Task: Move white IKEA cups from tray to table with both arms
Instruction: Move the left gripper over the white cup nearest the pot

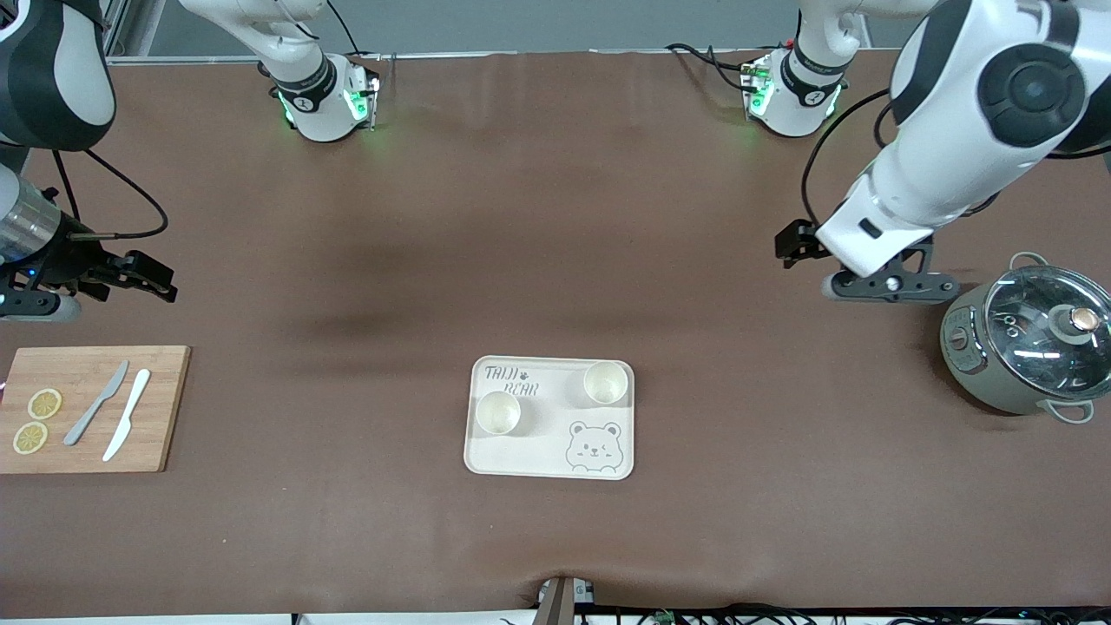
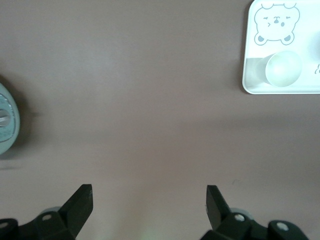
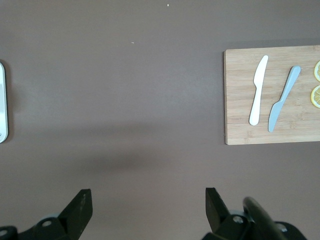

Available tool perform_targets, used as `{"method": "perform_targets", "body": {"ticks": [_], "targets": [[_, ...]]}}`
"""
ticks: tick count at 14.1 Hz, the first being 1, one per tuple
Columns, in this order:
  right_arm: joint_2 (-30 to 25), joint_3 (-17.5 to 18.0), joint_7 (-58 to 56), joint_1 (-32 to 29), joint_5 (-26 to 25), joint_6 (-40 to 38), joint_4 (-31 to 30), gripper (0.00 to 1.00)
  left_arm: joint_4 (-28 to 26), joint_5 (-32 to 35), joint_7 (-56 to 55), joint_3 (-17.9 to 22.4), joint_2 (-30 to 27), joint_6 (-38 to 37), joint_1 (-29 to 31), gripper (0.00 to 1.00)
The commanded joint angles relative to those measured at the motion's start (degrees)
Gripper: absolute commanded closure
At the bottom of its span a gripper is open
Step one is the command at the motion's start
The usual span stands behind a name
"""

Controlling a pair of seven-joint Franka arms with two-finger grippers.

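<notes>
Two white IKEA cups stand upright on a cream bear-printed tray (image 1: 538, 458) in the middle of the table. One cup (image 1: 497, 412) is toward the right arm's end. The other cup (image 1: 606, 383) is toward the left arm's end and farther from the front camera; it also shows in the left wrist view (image 2: 283, 69). My left gripper (image 1: 792, 247) hangs open over bare table between the tray and a pot, with nothing between its fingers (image 2: 80, 205). My right gripper (image 1: 149, 278) hangs open and empty over bare table near a cutting board; its fingers (image 3: 80, 207) stand wide apart.
A grey-green electric pot (image 1: 1024, 343) with a glass lid stands at the left arm's end. At the right arm's end lies a wooden cutting board (image 1: 165, 408) with two knives (image 1: 97, 402) and lemon slices (image 1: 44, 404). The tray's edge (image 3: 2, 100) shows in the right wrist view.
</notes>
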Motion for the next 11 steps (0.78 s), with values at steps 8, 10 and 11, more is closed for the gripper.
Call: {"method": "perform_targets", "body": {"ticks": [8, 10, 11], "targets": [[-1.1, 0.4, 0.1, -0.3, -0.1, -0.4, -0.6, 0.0, 9.4, 0.9, -10.3, -0.2, 13.7, 4.5, -7.6, 0.0], [-1.1, 0.4, 0.1, -0.3, -0.1, -0.4, -0.6, 0.0, 9.9, 0.8, -11.4, -0.2, 16.3, 6.9, -9.0, 0.0], [-1.1, 0.4, 0.1, -0.3, -0.1, -0.4, -0.6, 0.0, 9.8, 0.9, -11.5, -0.2, 17.3, 8.2, -9.5, 0.0]]}}
